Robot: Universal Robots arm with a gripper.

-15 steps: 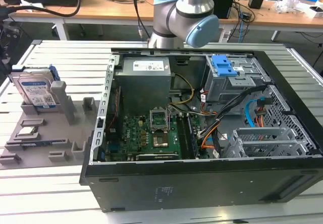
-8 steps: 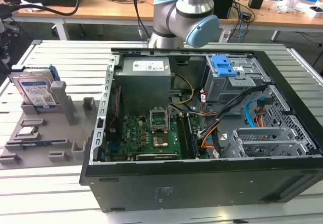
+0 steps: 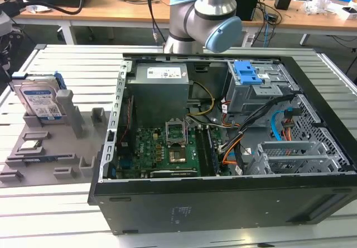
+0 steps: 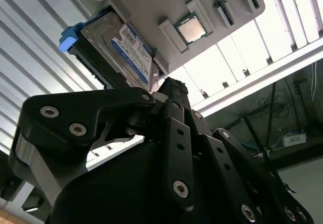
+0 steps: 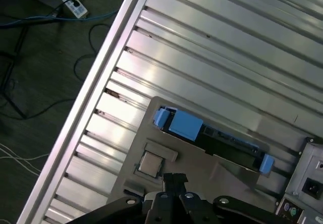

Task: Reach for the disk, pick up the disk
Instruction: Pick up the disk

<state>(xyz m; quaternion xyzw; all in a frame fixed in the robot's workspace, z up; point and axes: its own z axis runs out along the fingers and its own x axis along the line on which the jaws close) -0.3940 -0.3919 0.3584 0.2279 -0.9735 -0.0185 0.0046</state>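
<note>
The disk (image 3: 40, 98) stands on end in the grey tray (image 3: 58, 147), near the bench's (image 3: 78, 63) edge at the exterior view's left. It leans back with its long axis upward and its label facing the camera. A tray post hides its lower corner. The arm (image 3: 203, 13), cut off above, rises behind the open computer case (image 3: 223, 203). In the first wrist view the gripper (image 5: 174, 179) hangs over the tray, apart from the disk, fingertips pressed together on nothing.

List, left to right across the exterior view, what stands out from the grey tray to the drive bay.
the disk standing in the tray → grey power supply inside the open case → blue latch piece on the drive bay
</note>
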